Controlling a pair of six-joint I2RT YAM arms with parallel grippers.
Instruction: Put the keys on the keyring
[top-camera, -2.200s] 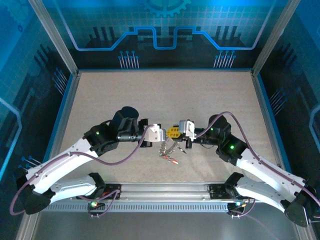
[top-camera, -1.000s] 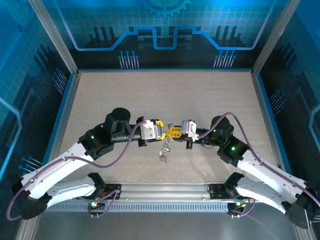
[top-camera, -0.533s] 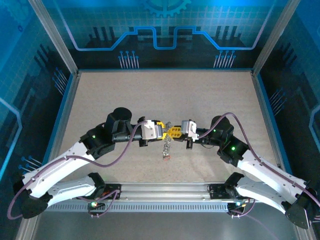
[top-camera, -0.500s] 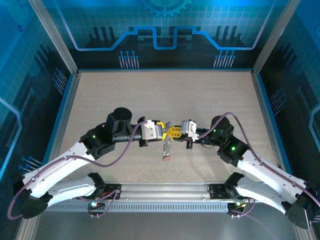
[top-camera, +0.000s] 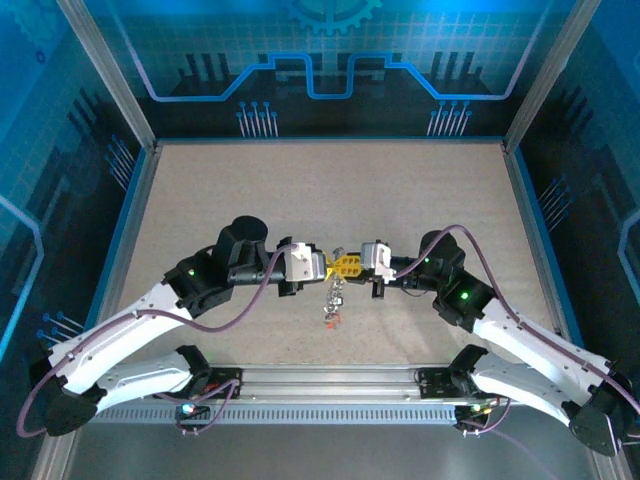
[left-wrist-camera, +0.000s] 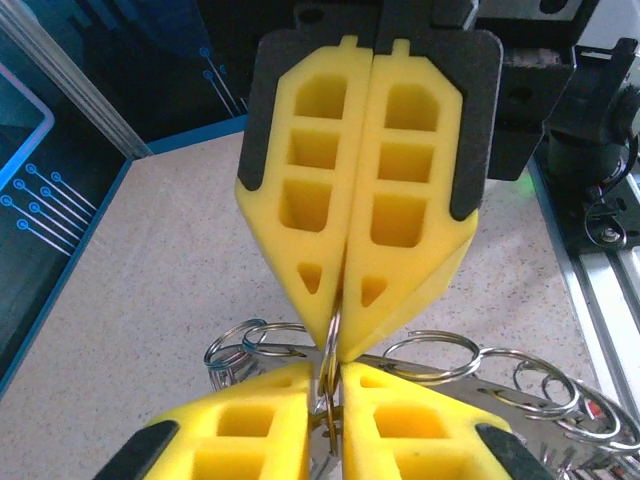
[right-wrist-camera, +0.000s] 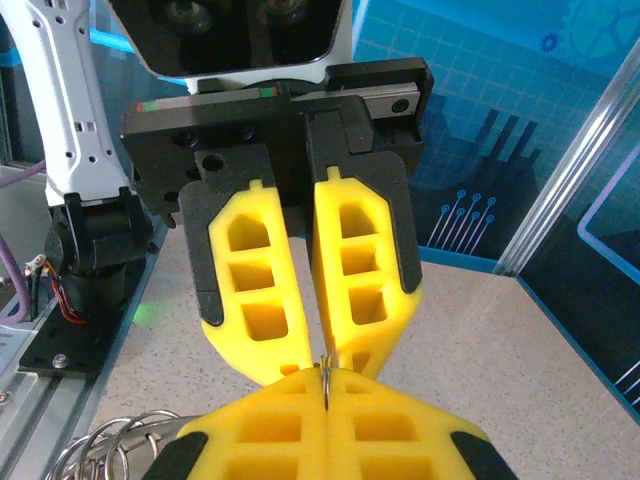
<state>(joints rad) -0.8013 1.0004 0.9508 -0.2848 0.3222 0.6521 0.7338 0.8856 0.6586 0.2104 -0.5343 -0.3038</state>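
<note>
- Tiny red-headed key (top-camera: 334, 319) sits at the near end of the dangling bunch; cannot tell if it is threaded or just tangled.
- Silvery-grey metal keyring (top-camera: 332, 296), a chain of small loops, hangs just under the tips.
- Left end effector (left-wrist-camera: 325, 372) is slightly open, closing on the keyring wire.
- Right end effector (right-wrist-camera: 326, 385) is clenched on the same wire, tip to tip with the left.
- Speckled beige bench (top-camera: 330, 190): the ring seems lifted off it. Looks mid-threading, with the other keys probably left to do.
</note>
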